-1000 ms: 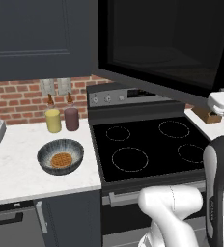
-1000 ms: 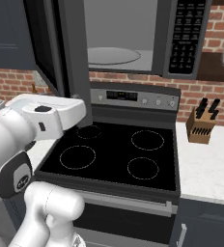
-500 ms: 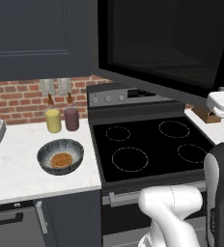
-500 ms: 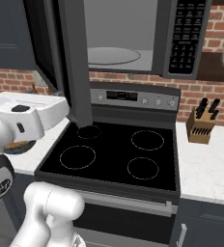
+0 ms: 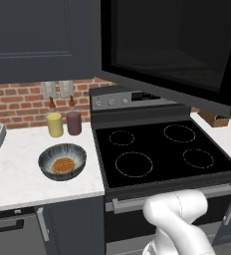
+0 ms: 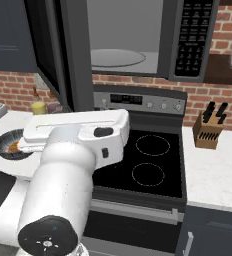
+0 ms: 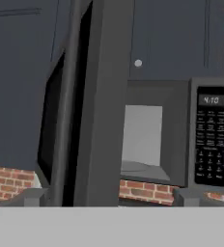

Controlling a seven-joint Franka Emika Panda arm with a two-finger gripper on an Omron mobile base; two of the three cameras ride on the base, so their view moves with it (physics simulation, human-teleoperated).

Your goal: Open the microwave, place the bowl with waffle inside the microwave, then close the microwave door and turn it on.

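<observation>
Since the earlier frames, the white arm has been swung away from the right of the stove in the left base view, and in the right base view its forearm has been carried further across the foreground, toward the stove front. The bowl, the jars and the microwave door are unchanged.

The large dark charcoal built-in microwave point(image 6: 138, 40) is mounted above the black glass-top stove point(image 5: 162, 152), and its tall charcoal door with a black glass window point(image 5: 170, 45) is swung wide open, out over the stove's left side. Inside the light grey cavity a round glass plate point(image 6: 113, 57) is seen lying flat, with nothing on it. A dark keypad panel point(image 7: 210, 137) with a lit display is set at the right of the cavity.

The wide shallow grey-blue bowl with a speckled rim point(image 5: 62, 161) is placed on the white marble counter point(image 5: 18, 174) just left of the stove. A small round golden-brown waffle point(image 5: 63, 165) is lying in the bowl's bottom. Behind the bowl, near the stove's rear left corner, a yellow jar point(image 5: 55, 124) and a maroon jar point(image 5: 73, 122) are stood upright side by side, touching or nearly so.

In the hand view the gripper point(image 7: 111, 198) is pointed at the open microwave; its fingertips point(image 7: 34, 197) are spread fully apart, and nothing is held between them.
</observation>
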